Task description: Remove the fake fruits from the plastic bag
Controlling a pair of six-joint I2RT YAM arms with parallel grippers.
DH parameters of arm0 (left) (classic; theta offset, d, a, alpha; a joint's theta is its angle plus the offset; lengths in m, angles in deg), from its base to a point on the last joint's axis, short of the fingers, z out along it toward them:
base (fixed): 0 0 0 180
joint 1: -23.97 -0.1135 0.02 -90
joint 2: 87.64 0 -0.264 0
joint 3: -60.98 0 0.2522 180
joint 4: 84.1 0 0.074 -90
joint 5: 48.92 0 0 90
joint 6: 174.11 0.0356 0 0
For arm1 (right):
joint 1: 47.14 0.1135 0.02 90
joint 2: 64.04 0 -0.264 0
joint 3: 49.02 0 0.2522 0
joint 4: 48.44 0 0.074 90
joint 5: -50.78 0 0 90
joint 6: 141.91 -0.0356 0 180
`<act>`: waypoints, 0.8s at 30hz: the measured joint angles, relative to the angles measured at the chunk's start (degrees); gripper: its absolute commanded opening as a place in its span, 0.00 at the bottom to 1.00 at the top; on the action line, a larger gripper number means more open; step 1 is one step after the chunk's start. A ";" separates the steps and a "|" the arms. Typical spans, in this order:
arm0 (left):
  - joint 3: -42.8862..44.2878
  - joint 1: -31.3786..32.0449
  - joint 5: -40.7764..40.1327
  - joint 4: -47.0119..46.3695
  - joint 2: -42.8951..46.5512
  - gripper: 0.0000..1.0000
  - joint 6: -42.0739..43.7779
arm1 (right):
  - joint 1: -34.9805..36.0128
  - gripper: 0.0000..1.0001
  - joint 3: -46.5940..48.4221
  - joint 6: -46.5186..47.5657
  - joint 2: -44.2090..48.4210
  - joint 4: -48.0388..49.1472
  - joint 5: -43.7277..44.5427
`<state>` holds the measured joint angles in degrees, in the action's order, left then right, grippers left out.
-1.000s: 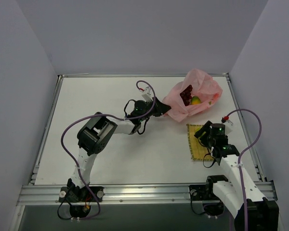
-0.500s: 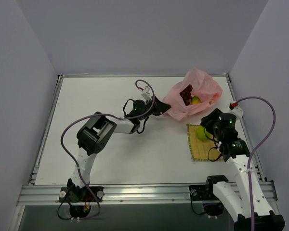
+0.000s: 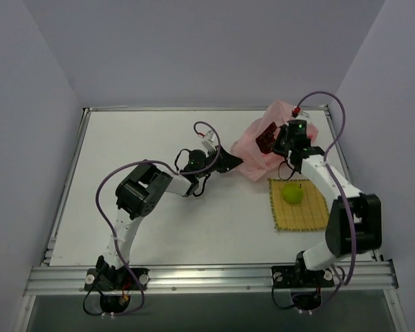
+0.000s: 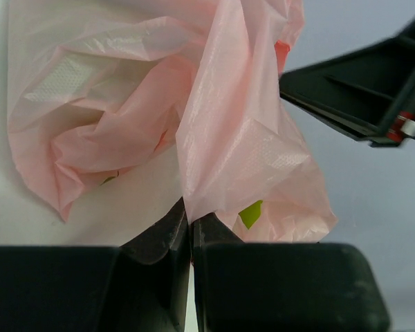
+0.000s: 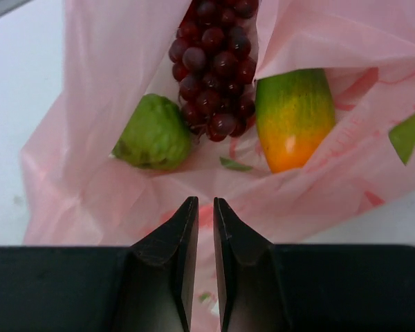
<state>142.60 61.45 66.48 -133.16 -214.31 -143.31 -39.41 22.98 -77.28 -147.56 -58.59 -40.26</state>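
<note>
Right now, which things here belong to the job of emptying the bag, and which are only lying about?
Job: plastic bag; grape bunch, mango and bumpy green ball inside it; green apple, already out.
Lying about: yellow woven mat, under the apple.

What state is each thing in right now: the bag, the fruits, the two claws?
plastic bag: crumpled, mouth open
green apple: out, resting on the yellow mat
grape bunch: inside the bag
mango: inside the bag
bumpy green ball: inside the bag
left gripper: shut on the bag's edge
right gripper: shut, empty, at the bag's mouth
</note>
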 measured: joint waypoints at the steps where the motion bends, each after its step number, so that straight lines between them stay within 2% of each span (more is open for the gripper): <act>1: -0.24 0.00 0.04 0.02 0.00 0.02 0.07 | 0.00 0.12 1.64 0.50 -3.41 0.39 0.13; 3: -0.42 0.00 0.04 0.26 0.02 0.02 0.24 | 0.24 0.14 4.39 1.66 -8.90 0.70 1.68; 6: -0.83 0.07 0.04 0.44 0.04 0.02 0.48 | 0.24 0.27 7.65 3.28 -14.69 1.03 5.33; 7: -1.01 0.22 0.04 0.55 0.04 0.02 0.55 | 0.24 0.34 8.37 3.74 -16.00 1.14 6.36; 9: -1.18 0.46 0.04 1.05 0.04 0.02 0.70 | 0.24 0.41 9.60 4.55 -18.14 1.38 8.50; 10: -1.22 0.61 0.04 1.29 0.04 0.02 0.74 | 0.24 0.53 9.94 4.90 -18.97 1.53 9.57; 12: -1.46 0.96 0.04 1.36 0.04 0.02 0.94 | 0.24 0.64 10.36 5.57 -20.17 1.57 11.72; 13: -1.75 1.18 0.02 1.36 0.04 0.02 1.09 | 0.24 0.75 10.49 6.05 -20.63 1.62 12.66; 14: -2.03 1.42 0.02 1.42 0.04 0.02 1.16 | 0.22 0.79 10.67 6.25 -21.11 1.66 13.40; 16: -2.43 1.79 0.00 2.08 0.04 0.02 1.36 | 0.17 0.85 11.21 7.19 -22.12 1.64 14.51; 24: -2.95 2.97 0.02 3.02 0.02 0.02 1.57 | -1.31 0.91 16.83 9.99 -27.54 1.97 14.45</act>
<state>139.65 64.42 66.51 -130.15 -214.29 -141.73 -40.72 39.81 -67.29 -175.10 -56.62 -25.81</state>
